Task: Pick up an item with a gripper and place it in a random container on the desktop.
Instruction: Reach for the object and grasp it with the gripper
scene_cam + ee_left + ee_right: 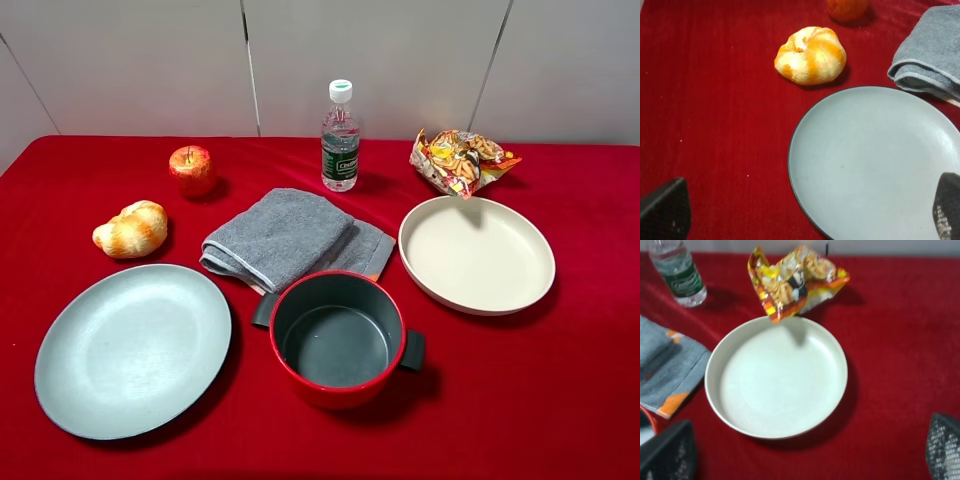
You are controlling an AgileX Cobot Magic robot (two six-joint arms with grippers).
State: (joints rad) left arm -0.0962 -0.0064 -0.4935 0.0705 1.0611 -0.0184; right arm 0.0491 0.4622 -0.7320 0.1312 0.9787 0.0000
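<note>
The snack bag (462,160), crinkly foil in orange, yellow and red, lies at the back right of the red cloth. One corner of it reaches over the far rim of the cream-white dish (476,255). No arm shows in the exterior high view. In the right wrist view my right gripper (805,450) is open and empty, short of the dish (780,380), with the bag (795,282) beyond it. In the left wrist view my left gripper (805,210) is open and empty, short of the grey-blue plate (875,160).
A water bottle (340,140) stands at the back middle and a red apple (191,168) at the back left. A bread roll (131,229), a folded grey towel (285,238), a red pot (340,340) and the grey-blue plate (133,348) fill the left and middle.
</note>
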